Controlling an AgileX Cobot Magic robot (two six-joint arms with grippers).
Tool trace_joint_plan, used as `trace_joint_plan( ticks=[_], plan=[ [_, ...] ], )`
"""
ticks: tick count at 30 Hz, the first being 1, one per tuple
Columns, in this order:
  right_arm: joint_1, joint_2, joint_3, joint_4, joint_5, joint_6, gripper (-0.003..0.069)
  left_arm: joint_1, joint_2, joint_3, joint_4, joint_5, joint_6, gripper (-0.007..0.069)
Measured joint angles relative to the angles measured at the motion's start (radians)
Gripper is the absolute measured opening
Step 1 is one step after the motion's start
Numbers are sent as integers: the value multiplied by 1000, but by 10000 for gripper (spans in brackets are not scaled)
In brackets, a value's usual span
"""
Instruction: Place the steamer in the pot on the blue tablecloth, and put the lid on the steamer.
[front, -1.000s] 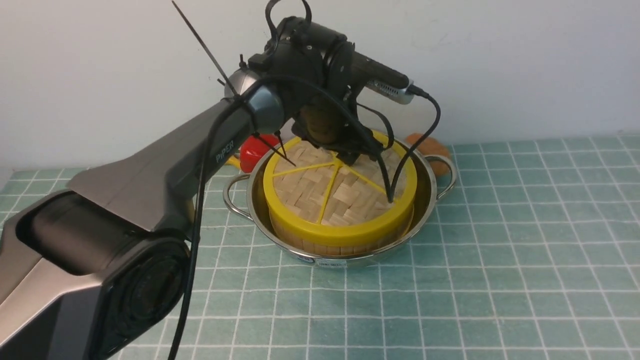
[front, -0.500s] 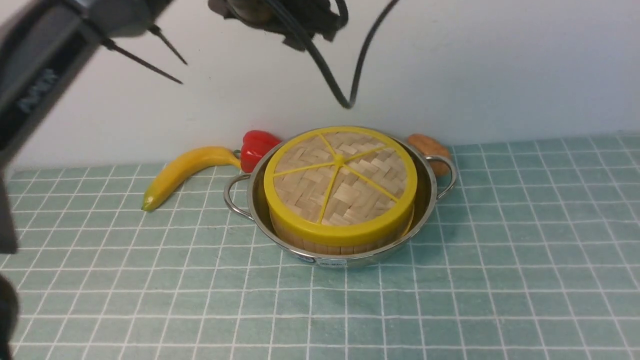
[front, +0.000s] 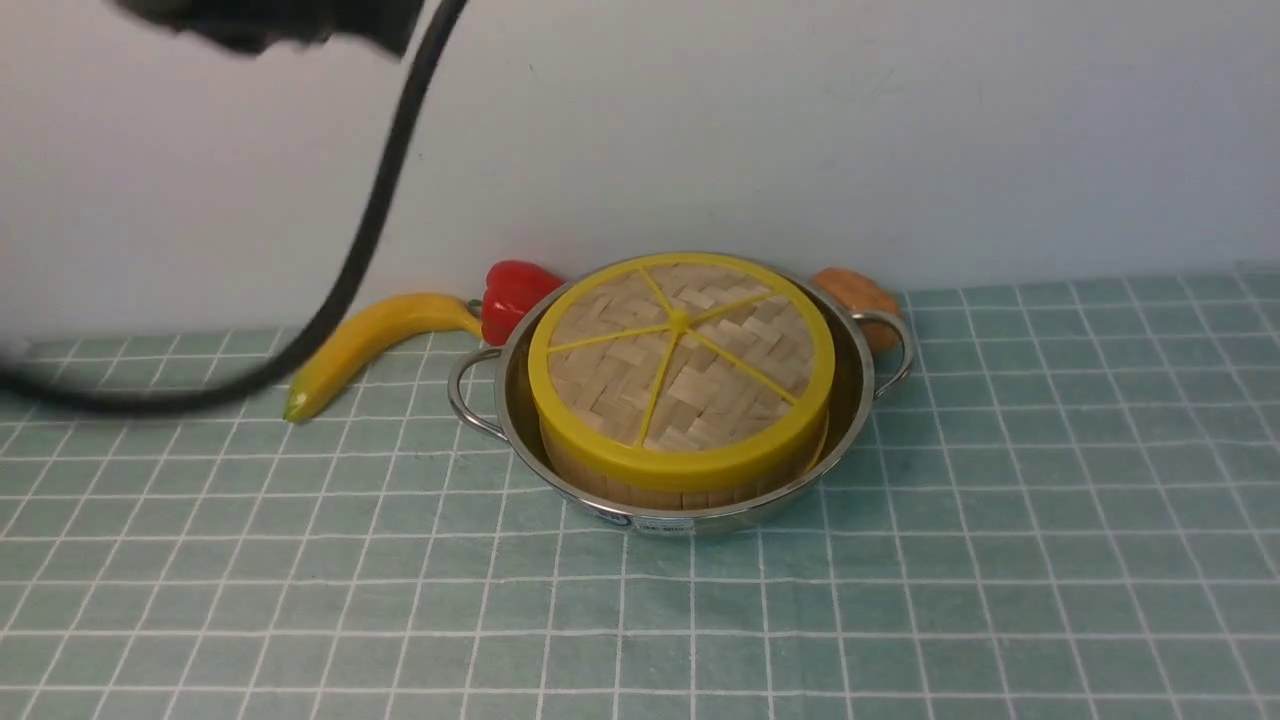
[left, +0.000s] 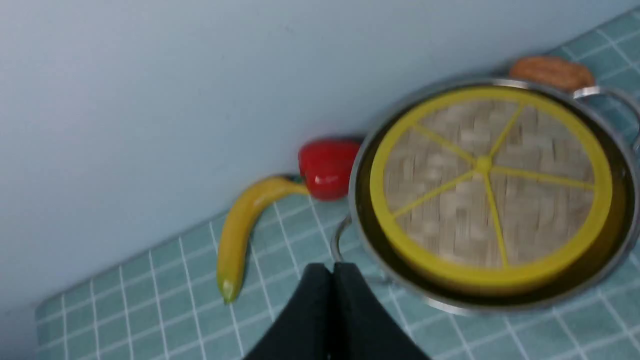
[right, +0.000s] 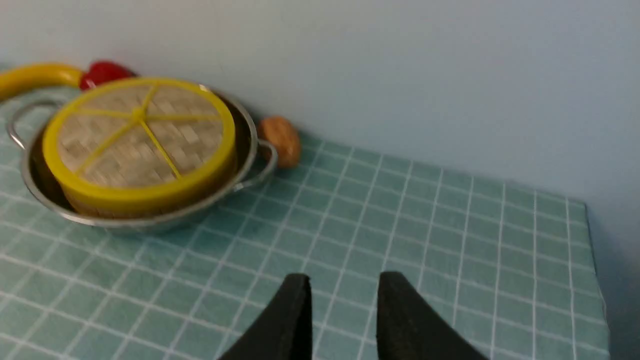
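Note:
The pot (front: 700, 522) stands on the blue tablecloth (front: 1000, 560) near the back wall. Inside it sits the steamer (front: 680, 490), of which only the pale wooden wall shows. The lid (front: 680, 350) lies flat on top and covers it. In the left wrist view my left gripper (left: 332, 272) is shut and empty, hanging above the cloth beside the pot's (left: 360, 210) handle, clear of the lid (left: 490, 185). In the right wrist view my right gripper (right: 344, 287) is open with nothing between its fingers, well away from the pot (right: 150, 222) and lid (right: 137, 135).
A banana (front: 370, 335), a red pepper (front: 515, 292) and a brown nut-like thing (front: 855, 292) lie by the wall around the pot. A blurred part of the left arm (front: 270, 20) and its black cable (front: 370, 230) cross the upper left of the front view.
The left arm has lifted off the lid and swung up and to the left, almost out of the front view. The lid stays on the steamer in the pot.

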Motion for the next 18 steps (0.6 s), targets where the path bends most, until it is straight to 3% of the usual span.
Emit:
trace_joint_plan(
  ticks=[6, 10, 18],
  plan=[
    [0, -123, 302, -50, -99, 44, 110, 0, -281, 443, -20, -96, -59, -23],
    [0, -148, 433, -58, -146, 51, 1, 0, -467, 689, -62, -188, -117, -22],
    [0, -150, 484, -11, -206, 78, -13, 0, -723, 890, -127, -219, -147, -19]
  ],
)
